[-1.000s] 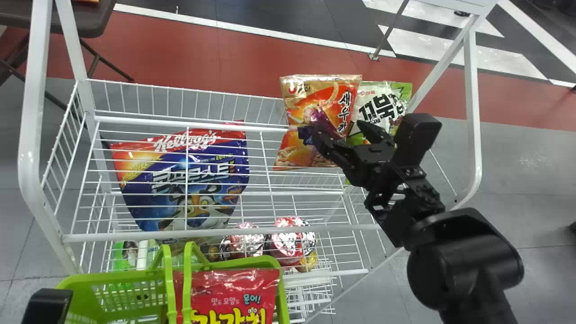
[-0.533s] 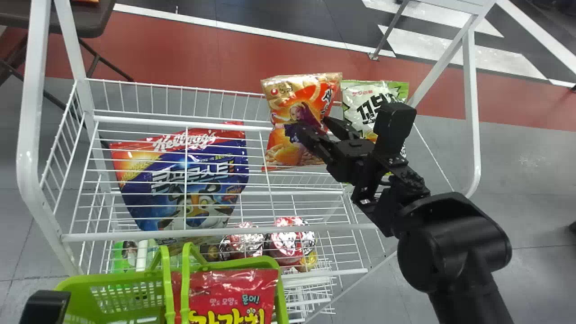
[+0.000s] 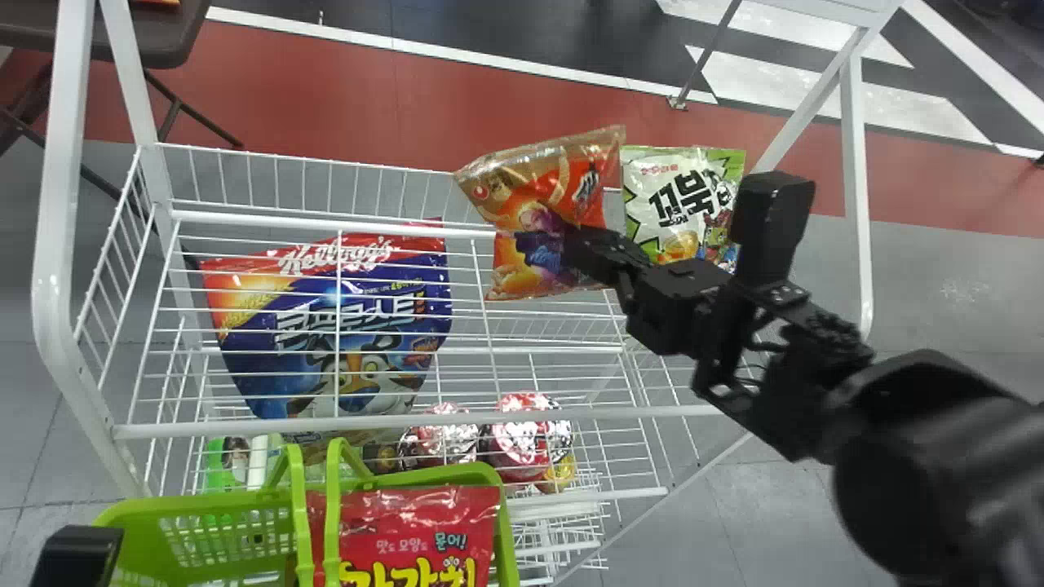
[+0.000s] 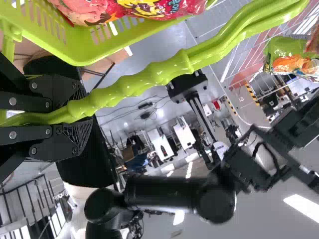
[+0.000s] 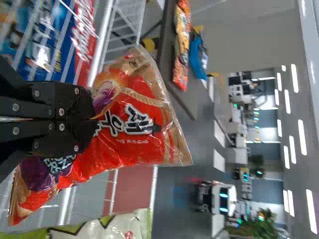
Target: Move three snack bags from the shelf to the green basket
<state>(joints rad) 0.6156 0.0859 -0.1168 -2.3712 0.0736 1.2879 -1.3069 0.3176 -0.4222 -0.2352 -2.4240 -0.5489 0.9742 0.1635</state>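
My right gripper (image 3: 583,244) is over the right part of the shelf (image 3: 408,350), holding the orange snack bag (image 3: 510,265), which hangs tilted above the back rail. In the right wrist view my right gripper (image 5: 94,117) pinches the middle of the orange bag (image 5: 144,144). A white and green snack bag (image 3: 673,191) stands to its right. At the lower left is the green basket (image 3: 220,497) with a red snack bag (image 3: 432,530) inside. My left gripper (image 3: 77,554) is at the left bottom corner; in the left wrist view my left gripper (image 4: 65,117) is clamped on the basket's handle (image 4: 134,82).
A large blue and red cereal bag (image 3: 334,326) lies at the left of the wire shelf, behind its front bars. Round red packages (image 3: 522,440) lie lower down at the front. White frame posts (image 3: 61,244) rise at both sides, and a dark table (image 3: 155,37) stands back left.
The orange bag has shifted left, away from the white and green bag, and has tilted. My right gripper moved left with it, then its arm swung out to the right. The left gripper barely moved.
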